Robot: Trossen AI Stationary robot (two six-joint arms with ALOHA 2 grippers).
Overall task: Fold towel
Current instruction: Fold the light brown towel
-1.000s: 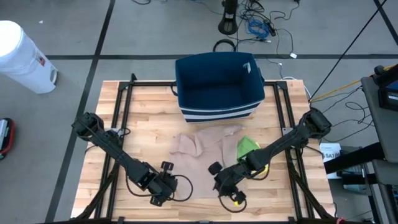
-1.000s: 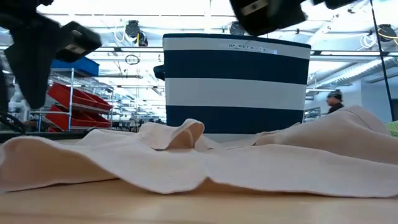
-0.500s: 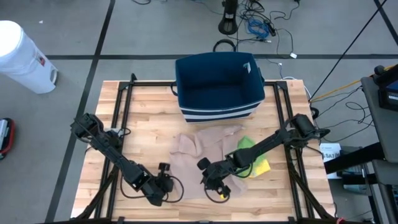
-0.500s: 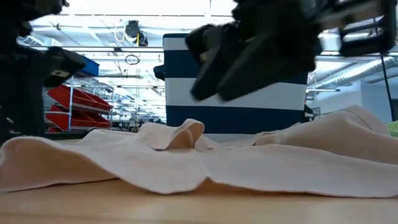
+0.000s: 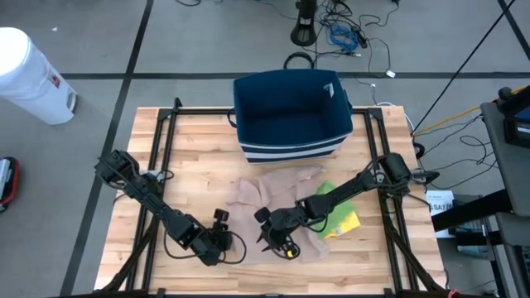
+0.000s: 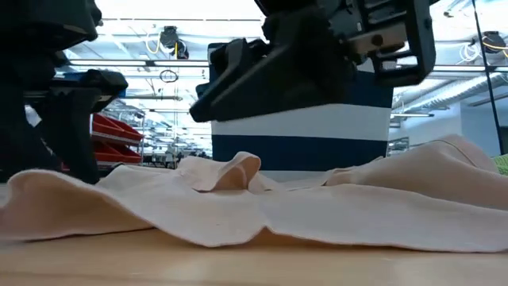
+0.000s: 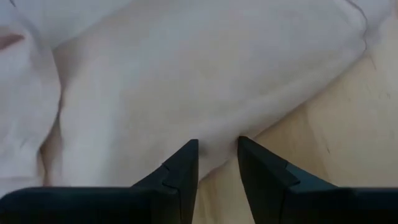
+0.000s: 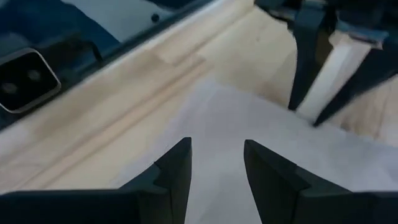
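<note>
We see the left gripper low at the near edge of the beige towel, its fingers parted with a narrow gap, straddling the cloth's border but clasping nothing. The right gripper hovers just beside it over the same near edge, fingers likewise apart, nothing held. The towel lies crumpled and unfolded on the wooden table, in front of the navy striped basket. A yellow-green cloth lies at the towel's right side.
</note>
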